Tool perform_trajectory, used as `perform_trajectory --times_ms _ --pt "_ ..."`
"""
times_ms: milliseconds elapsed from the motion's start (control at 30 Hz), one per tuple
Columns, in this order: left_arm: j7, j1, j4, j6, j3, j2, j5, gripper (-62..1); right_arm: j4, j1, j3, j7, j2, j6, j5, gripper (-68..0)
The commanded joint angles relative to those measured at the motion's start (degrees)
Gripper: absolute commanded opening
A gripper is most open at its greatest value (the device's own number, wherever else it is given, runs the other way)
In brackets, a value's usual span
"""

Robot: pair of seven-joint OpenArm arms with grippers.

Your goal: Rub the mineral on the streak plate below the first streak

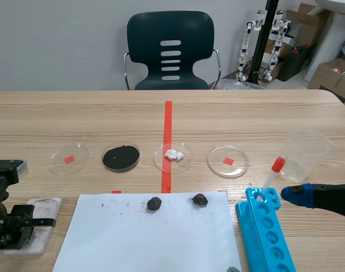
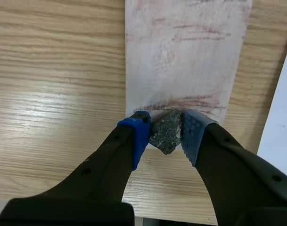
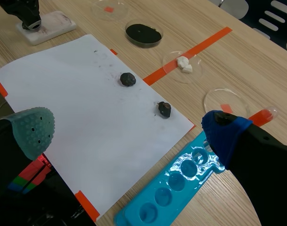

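Rubbing looks to be the step in hand: the left gripper [image 2: 165, 133] has its fingers closed tight on the mineral [image 2: 166, 131], a grey speckled lump pressed at the near edge of the plate [image 2: 185, 61]. Just ahead of it a red-brown streak [image 2: 181, 102] crosses the plate, with the first streak [image 2: 200, 35] fainter and farther on. I judge the next move needs steady pressure and a sideways drag that keeps the lump from slipping off the edge. In the scene view the plate sits lower left, with the paper [image 1: 149, 238] and two stones [image 1: 154, 203] beside it, not in the way. The right gripper [image 3: 129, 132], wide open and empty, hovers by the rack [image 1: 265, 232] at lower right
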Motion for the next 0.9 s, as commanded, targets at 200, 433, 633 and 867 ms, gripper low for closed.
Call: perform_trajectory --times_ms 200,433,633,867 --pt "-0.48 -0.33 0.04 -0.87 0.11 -0.2 -4.7 -54.3 0.48 0.17 0.39 1.01 0.26 -0.02 0.59 0.4" --pt "-1.38 -0.33 0.04 -3.98 0.11 -0.2 -11.34 -54.3 0.48 0.17 0.39 1.01 0.26 -0.02 0.59 0.4" --pt "-1.55 -0.31 0.04 -3.85 0.11 -0.22 -4.28 -54.3 0.48 0.17 0.39 1.01 0.26 -0.02 0.59 0.4" --pt "-0.22 -0.31 0.04 -1.2 0.11 -0.22 5.4 -54.3 0.48 0.17 0.39 1.01 0.26 -0.02 0.59 0.4"
